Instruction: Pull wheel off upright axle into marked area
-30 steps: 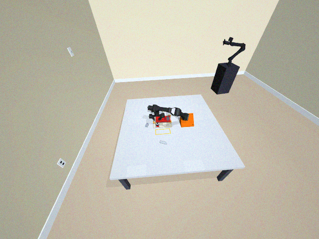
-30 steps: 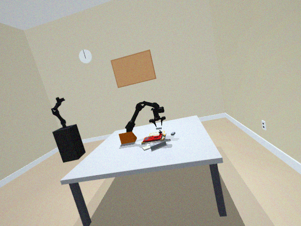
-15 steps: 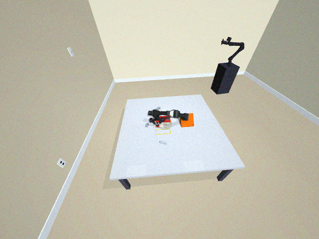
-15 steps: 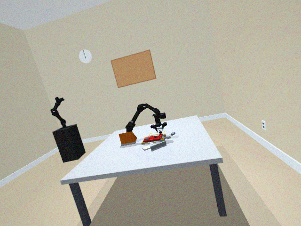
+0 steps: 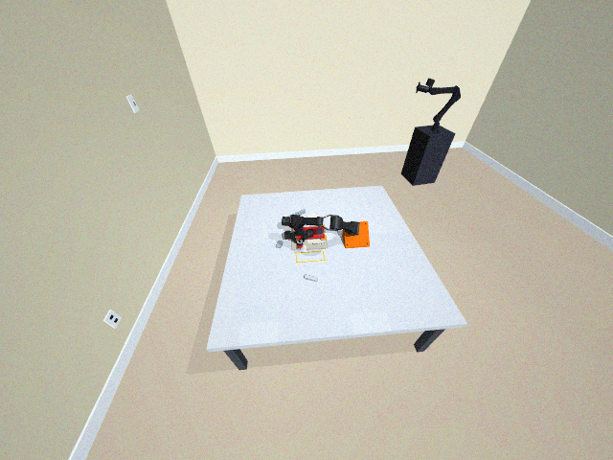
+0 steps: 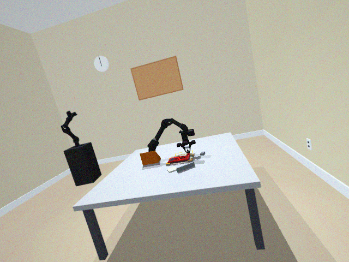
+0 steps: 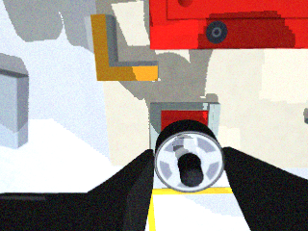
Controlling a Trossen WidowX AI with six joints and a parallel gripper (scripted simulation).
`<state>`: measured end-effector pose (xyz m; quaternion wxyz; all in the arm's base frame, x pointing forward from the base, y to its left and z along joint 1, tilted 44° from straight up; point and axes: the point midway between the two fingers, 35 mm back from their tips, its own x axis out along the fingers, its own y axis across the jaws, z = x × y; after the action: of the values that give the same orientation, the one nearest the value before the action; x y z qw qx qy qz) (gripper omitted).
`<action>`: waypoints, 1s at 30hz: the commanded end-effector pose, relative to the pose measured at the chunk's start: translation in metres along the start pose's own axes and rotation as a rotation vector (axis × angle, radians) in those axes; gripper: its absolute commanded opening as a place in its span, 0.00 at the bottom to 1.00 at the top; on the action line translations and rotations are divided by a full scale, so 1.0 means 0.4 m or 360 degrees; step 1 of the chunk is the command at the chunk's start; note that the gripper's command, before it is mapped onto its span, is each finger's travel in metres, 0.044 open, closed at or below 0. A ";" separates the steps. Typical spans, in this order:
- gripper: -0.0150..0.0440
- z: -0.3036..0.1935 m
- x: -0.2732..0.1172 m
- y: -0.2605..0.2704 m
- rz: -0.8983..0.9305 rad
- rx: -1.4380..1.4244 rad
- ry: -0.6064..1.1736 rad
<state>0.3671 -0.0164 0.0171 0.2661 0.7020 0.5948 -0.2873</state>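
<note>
The wheel point(image 7: 166, 168), with a black tyre and silver hub, is still around the dark upright axle point(image 7: 191, 173) in the wrist view. The axle's end shows through the hub. My gripper point(image 7: 187, 155) point(image 5: 299, 241) point(image 6: 187, 151) points down and is shut on the wheel, one black finger at each side. Below the wheel is a grey-edged holder point(image 7: 214, 113) with a red middle. The marked area, a yellow outline point(image 5: 310, 261) point(image 7: 192, 191), lies beside the beige board. The wheel's underside is hidden.
A red tray point(image 7: 175, 40) point(image 6: 176, 159) sits on the beige board point(image 7: 241, 77), beside an orange corner bracket point(image 7: 102, 53). A grey block point(image 7: 12, 106) point(image 5: 279, 243) point(image 6: 202, 153) stands left in the wrist view. An orange block point(image 5: 357, 238) point(image 6: 150, 158) is near the arm's base.
</note>
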 end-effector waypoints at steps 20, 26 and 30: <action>0.25 0.000 -0.017 0.001 -0.0001 -0.0001 0.0000; 0.25 0.000 -0.022 0.001 0.0000 -0.0001 0.0000; 0.25 0.000 -0.025 0.001 0.0000 -0.0001 0.0000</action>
<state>0.3659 -0.0213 0.0229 0.2635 0.7018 0.5957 -0.2883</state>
